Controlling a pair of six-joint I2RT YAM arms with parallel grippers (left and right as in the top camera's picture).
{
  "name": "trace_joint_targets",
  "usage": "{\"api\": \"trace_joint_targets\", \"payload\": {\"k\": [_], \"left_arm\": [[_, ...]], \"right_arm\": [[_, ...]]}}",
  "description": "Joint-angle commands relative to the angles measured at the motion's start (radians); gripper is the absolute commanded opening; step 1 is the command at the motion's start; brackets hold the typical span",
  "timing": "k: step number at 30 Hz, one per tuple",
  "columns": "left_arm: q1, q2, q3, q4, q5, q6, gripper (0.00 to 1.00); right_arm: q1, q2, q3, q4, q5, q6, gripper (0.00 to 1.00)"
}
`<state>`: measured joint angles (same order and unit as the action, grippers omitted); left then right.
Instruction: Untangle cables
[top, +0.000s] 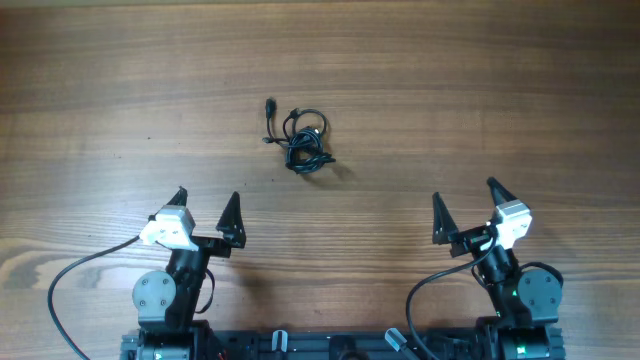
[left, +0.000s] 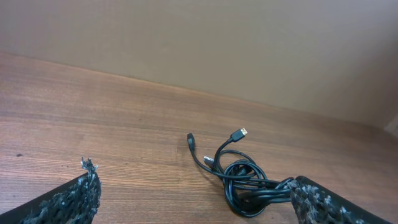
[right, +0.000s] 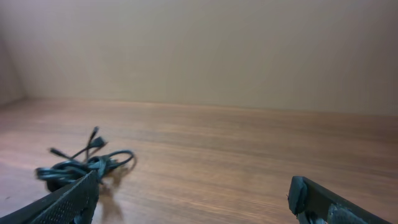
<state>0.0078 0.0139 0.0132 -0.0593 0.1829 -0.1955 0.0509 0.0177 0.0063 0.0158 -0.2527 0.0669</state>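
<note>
The cables (top: 303, 138) lie as one small black tangle on the wooden table, toward the far middle, with a plug end (top: 270, 104) sticking out to the left. My left gripper (top: 206, 202) stands open near the front left, well short of the tangle. In the left wrist view the cables (left: 245, 180) lie ahead on the right, just beyond the right fingertip (left: 311, 196). My right gripper (top: 466, 195) is open at the front right with nothing between its fingers. From the right wrist the cables (right: 78, 165) appear blurred at the far left.
The wooden table (top: 480, 90) stretches around the tangle on every side. A plain beige wall (left: 217, 43) rises behind the table's far edge. The arms' own thick black wires (top: 60, 290) loop near the bases at the front.
</note>
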Motion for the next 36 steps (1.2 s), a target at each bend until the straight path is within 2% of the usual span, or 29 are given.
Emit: {"api": "trace_joint_targets", "payload": {"k": [1,7,10,13,20,22,26,31,36], "left_arm": [[-0.004,-0.008,-0.007,0.003,-0.004,0.013,1.0],[-0.004,0.026,0.024,-0.007,0.068,-0.013,1.0],[-0.004,0.111,0.094,-0.014,0.087,-0.021,1.0],[-0.004,0.269,0.233,-0.058,0.141,-0.021,1.0],[-0.006,0.714,0.755,-0.44,0.183,0.013,1.0],[-0.032,0.869,0.946,-0.602,0.195,0.077,1.0],[-0.106,1.086,1.187,-0.803,0.192,0.087,1.0],[-0.16,1.234,1.225,-0.791,0.214,0.076,1.0],[-0.196,1.378,1.221,-0.789,0.217,0.255,0.97]], "right_arm": [[0.004,0.031,0.005,0.004,-0.116,0.016,1.0],[0.004,0.148,0.107,-0.048,-0.244,0.067,1.0],[0.004,0.252,0.216,-0.095,-0.275,0.067,1.0],[0.004,0.4,0.378,-0.203,-0.305,0.067,1.0],[0.004,0.731,0.784,-0.542,-0.326,0.063,1.0],[0.004,0.818,0.9,-0.638,-0.326,0.063,1.0],[0.004,0.941,1.048,-0.759,-0.329,0.065,1.0],[0.004,1.014,1.059,-0.762,-0.328,0.067,1.0],[0.004,1.059,1.059,-0.785,-0.333,0.064,1.0]]}}
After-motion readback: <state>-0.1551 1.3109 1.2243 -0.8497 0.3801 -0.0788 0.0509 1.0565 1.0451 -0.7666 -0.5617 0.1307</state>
